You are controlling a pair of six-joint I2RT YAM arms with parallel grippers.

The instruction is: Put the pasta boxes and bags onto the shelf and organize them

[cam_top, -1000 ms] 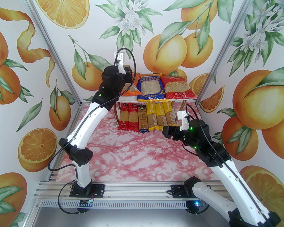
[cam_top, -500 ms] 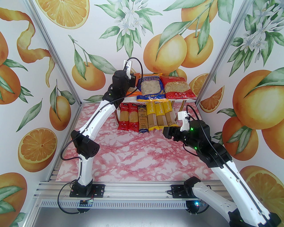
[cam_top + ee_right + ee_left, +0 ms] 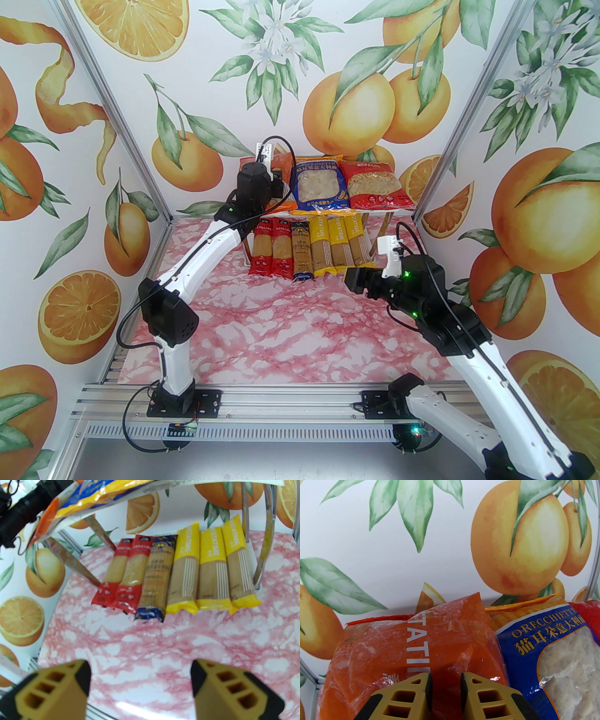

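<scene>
Top tier, left to right: left gripper point(image 3: 445, 676), jaws narrowly apart over the near end of the orange bag point(image 3: 393, 648), no fold visibly pinched between them; we judge it is letting this bag down into the left slot. Orange bag, one, lying flat and just touching the blue bag point(image 3: 319, 185), one; then the red bag point(image 3: 375, 185), one. All three lie abreast on the upper board of the shelf point(image 3: 268, 522), presumably because only that tier gives wide bags room. Below, under that board: red spaghetti packs point(image 3: 117, 573), two; dark blue pack point(image 3: 157, 573), one; yellow packs point(image 3: 185, 569), three. They lie parallel, touching and grouped by colour, with their near ends jutting towards the counter point(image 3: 164, 644). We count nine packs, all at the shelf. Right gripper point(image 3: 139, 669): jaws wide apart, empty, hovering over the counter short of the yellow packs, clear of the shelf.
</scene>
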